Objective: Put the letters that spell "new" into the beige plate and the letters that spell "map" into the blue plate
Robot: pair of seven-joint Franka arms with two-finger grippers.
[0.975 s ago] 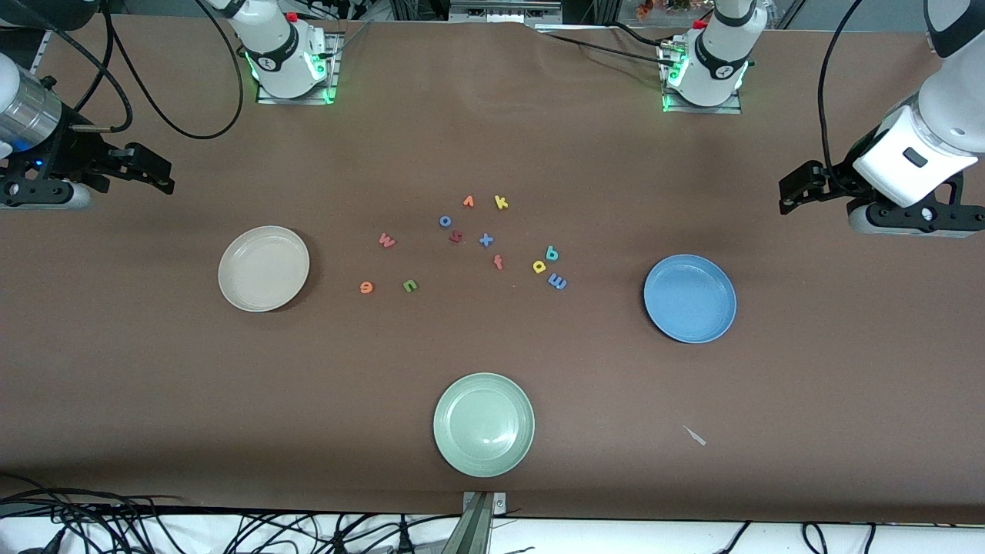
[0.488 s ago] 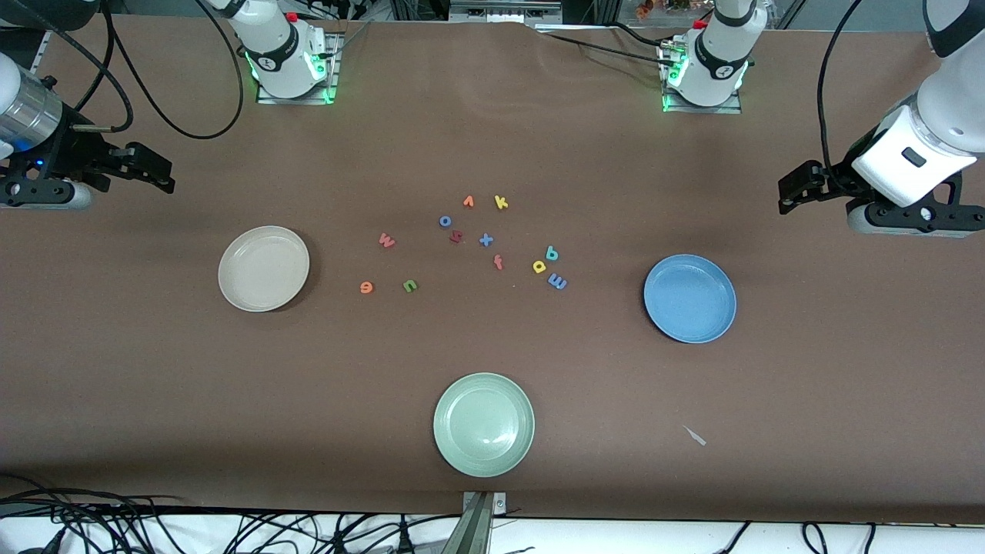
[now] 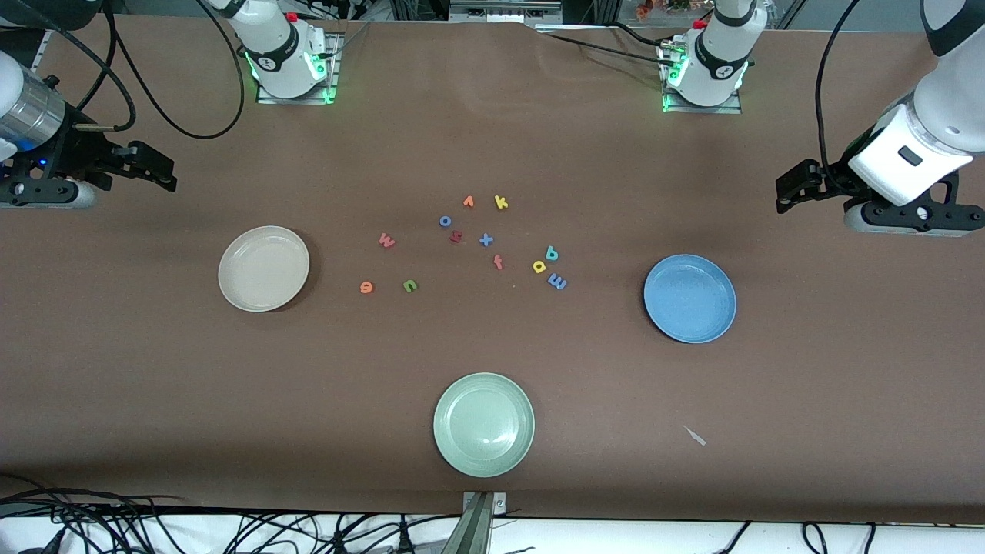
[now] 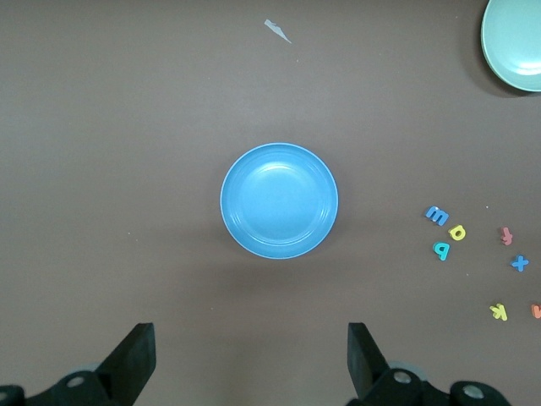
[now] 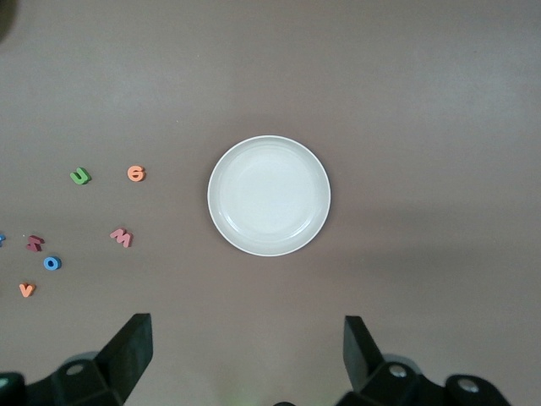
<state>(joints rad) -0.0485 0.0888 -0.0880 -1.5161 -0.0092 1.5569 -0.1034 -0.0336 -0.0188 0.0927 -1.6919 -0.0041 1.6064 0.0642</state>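
We find the left gripper (image 4: 245, 364) spread empty over bare table by the blue plate (image 4: 279, 200), the right gripper (image 5: 245, 359) likewise by the beige plate (image 5: 269, 195), each apparently staged for its own plate.

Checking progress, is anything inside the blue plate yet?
No. The blue plate holds nothing; its whole inside shows. The m, a and p lie on the table beside it.
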